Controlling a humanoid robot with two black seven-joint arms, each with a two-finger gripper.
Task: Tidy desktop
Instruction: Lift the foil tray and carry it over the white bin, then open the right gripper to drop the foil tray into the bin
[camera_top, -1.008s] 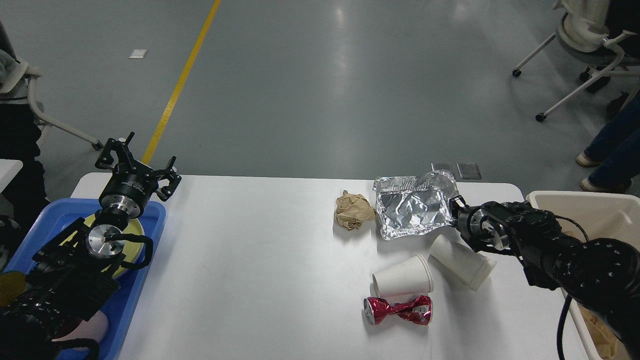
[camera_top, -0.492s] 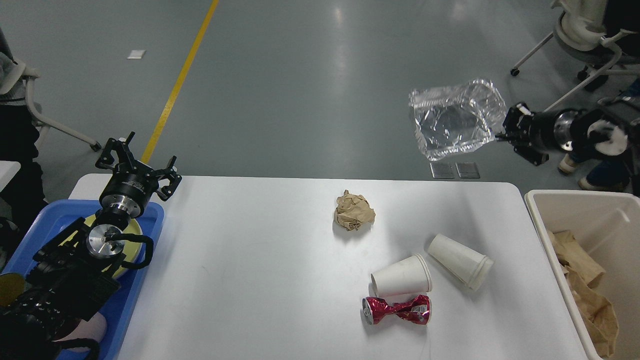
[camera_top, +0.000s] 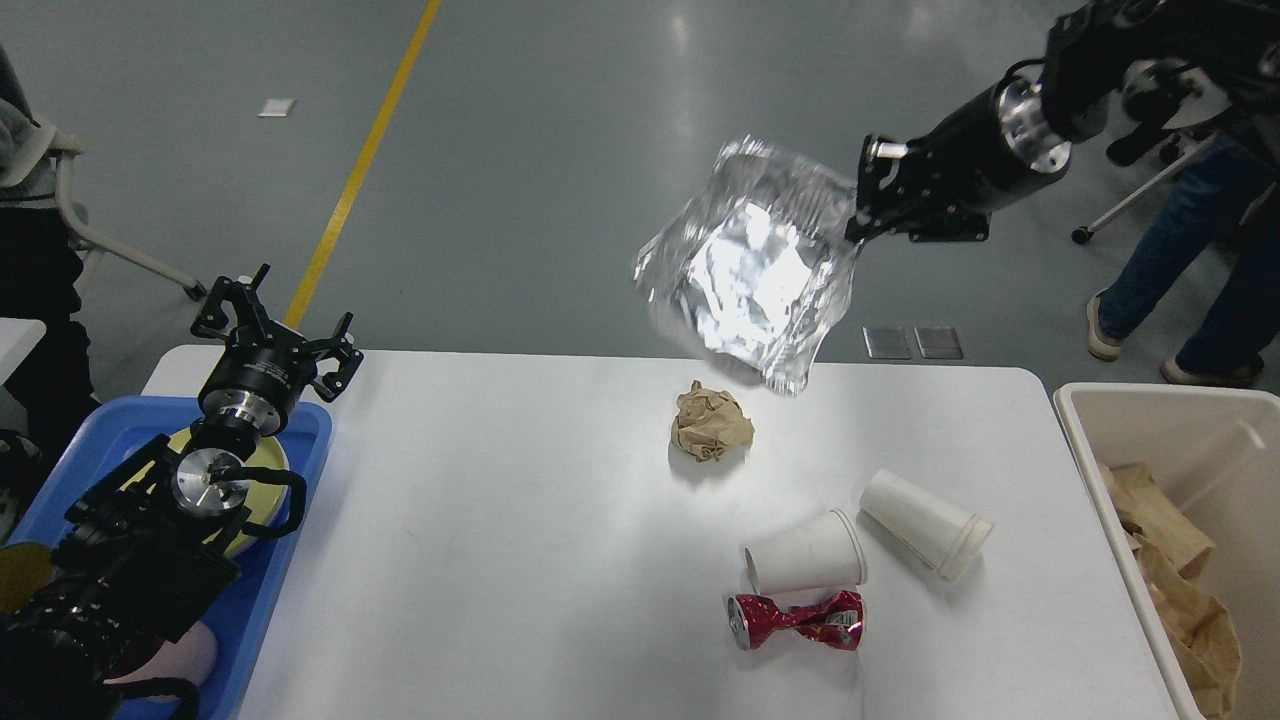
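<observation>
I am pinching the foil bag (camera_top: 755, 275) by its edge in my right jaws (camera_top: 862, 215), holding it high above the counter's (camera_top: 520, 520) far edge for binning; my left jaws (camera_top: 275, 320) are hovering spread.

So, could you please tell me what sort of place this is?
Probably a lab or workshop: grey floor with a yellow line, wheeled chair, and a white desktop strewn with staged trash.

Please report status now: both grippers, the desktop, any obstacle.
Right gripper shut on foil tray, airborne. Left gripper open, empty. Desktop: paper ball, two cups, crushed can. No obstacle.
</observation>
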